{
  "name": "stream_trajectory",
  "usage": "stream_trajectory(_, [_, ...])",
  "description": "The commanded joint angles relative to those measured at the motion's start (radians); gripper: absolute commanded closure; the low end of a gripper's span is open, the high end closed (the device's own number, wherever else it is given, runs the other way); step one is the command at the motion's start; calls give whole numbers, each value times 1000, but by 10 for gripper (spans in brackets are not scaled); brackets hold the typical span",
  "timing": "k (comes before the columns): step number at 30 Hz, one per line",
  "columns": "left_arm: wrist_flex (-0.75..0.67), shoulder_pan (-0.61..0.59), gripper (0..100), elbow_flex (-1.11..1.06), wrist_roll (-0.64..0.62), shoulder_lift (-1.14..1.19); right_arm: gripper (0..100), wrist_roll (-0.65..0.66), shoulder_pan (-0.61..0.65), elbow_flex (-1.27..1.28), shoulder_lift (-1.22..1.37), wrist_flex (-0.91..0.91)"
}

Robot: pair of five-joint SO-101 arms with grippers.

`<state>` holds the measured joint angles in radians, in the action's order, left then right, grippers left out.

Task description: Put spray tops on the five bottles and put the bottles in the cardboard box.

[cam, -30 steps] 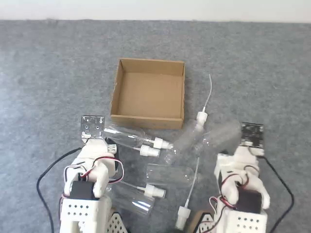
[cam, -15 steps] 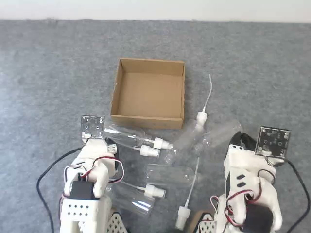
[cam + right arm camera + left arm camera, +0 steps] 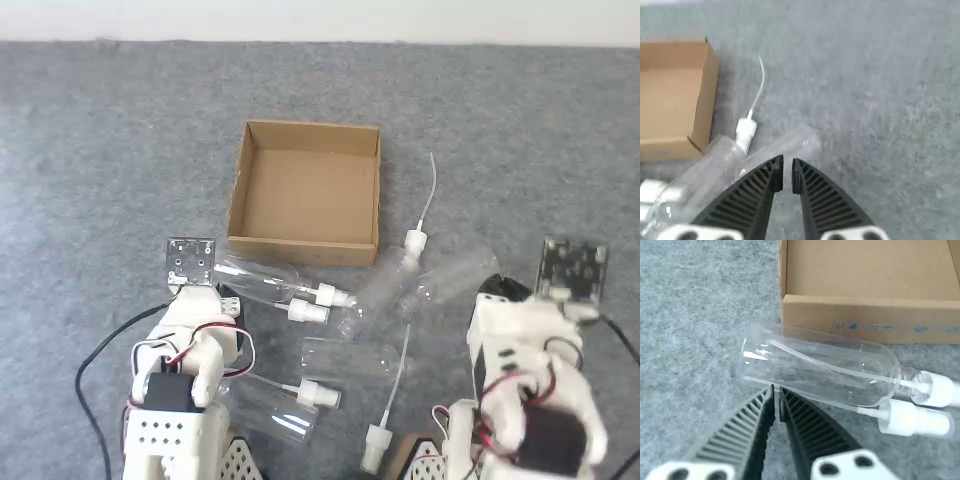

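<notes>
On the grey surface (image 3: 100, 150), toward the far middle: the cardboard box (image 3: 303, 250), open side up. All five bottles outside it, lying flat on the near side.

The left claw (image 3: 774, 392): pressed together, clamped on nothing, tips just beside the flank of the capped bottle (image 3: 815, 370), near its base end; contact impossible to tell. That bottle: clear, on its side just in front of the box's near wall, dip tube visible inside, fitted white spray top (image 3: 935, 390) pointing toward the middle of the group. Just beside that top and parallel to it, a second spray top (image 3: 912, 419); whether on a bottle, cannot tell.

The right claw (image 3: 787, 167): likewise together, holding nothing, poised near the end of the rightmost bottle (image 3: 785, 147), clear, topless, lying slantwise. Beside it, at the same slant, the neighbouring bottle (image 3: 705, 165), close to the box's near right corner. At that bottle's far end, a long-tubed spray top (image 3: 746, 131), loose, thin tube curving away along the box's right side.

Nearer the arms: a bare bottle (image 3: 350, 358) flat between them; a low left bottle (image 3: 270, 412) by the left arm's base, with a third spray top (image 3: 318, 395) at its end; a last loose spray top (image 3: 375, 443) near the right arm's base, tube running up toward the slanted pair.
</notes>
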<state>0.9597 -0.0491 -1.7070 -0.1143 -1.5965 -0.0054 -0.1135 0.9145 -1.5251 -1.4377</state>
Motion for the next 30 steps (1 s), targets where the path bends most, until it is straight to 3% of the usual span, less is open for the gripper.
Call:
stream_trajectory(1, [-2,3,987,16,0,-12,992,57,-10,-153,246,-12])
stream_trajectory(14, [-2,3,987,16,0,-12,990,296,-8,-301,489,-1])
stream_trajectory(20, [-2,3,987,16,0,-12,988,559,-8,-308,550,1])
stream_trajectory(27, [-2,3,987,16,0,-12,986,770,-8,-308,642,1])
stream_trajectory(30, [-2,3,987,16,0,-12,932,810,-8,-308,659,16])
